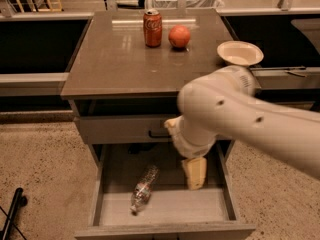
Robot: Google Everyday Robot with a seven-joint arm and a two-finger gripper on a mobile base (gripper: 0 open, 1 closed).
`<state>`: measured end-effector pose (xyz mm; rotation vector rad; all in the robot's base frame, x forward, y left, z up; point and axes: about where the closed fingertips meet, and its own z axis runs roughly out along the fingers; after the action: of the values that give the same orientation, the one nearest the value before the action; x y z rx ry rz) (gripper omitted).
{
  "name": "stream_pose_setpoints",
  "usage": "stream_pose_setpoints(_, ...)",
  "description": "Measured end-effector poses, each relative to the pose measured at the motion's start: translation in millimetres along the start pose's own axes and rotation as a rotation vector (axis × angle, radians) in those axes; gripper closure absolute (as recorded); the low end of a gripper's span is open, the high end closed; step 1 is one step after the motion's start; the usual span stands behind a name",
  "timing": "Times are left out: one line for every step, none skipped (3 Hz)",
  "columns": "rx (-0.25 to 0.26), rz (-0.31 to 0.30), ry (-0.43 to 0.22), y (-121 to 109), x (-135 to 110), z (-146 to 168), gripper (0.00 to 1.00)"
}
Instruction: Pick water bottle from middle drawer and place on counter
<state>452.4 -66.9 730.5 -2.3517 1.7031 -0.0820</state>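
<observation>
The water bottle lies on its side on the pale floor of the open middle drawer, left of centre, cap toward the front. My gripper hangs over the drawer's right half, to the right of the bottle and apart from it. It holds nothing that I can see. The white arm crosses in from the right and hides part of the drawer front above. The counter is the glossy grey-brown top of the cabinet.
On the counter stand a red soda can, an orange-red round fruit and a white bowl at the right edge. A closed drawer front sits above the open drawer. A black pole lies on the floor at lower left.
</observation>
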Motion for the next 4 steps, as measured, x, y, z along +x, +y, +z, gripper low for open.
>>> stream_pose_setpoints(0.027,-0.168,-0.08,-8.0,-55.2,65.9,0.0)
stream_pose_setpoints(0.097,-0.195,-0.121,-24.9,-67.6,72.1,0.0)
stream_pose_setpoints(0.097,-0.195,-0.12,-25.0,-67.6,71.8,0.0)
stream_pose_setpoints(0.057,-0.244,-0.086,-31.2,-66.2,96.9,0.0)
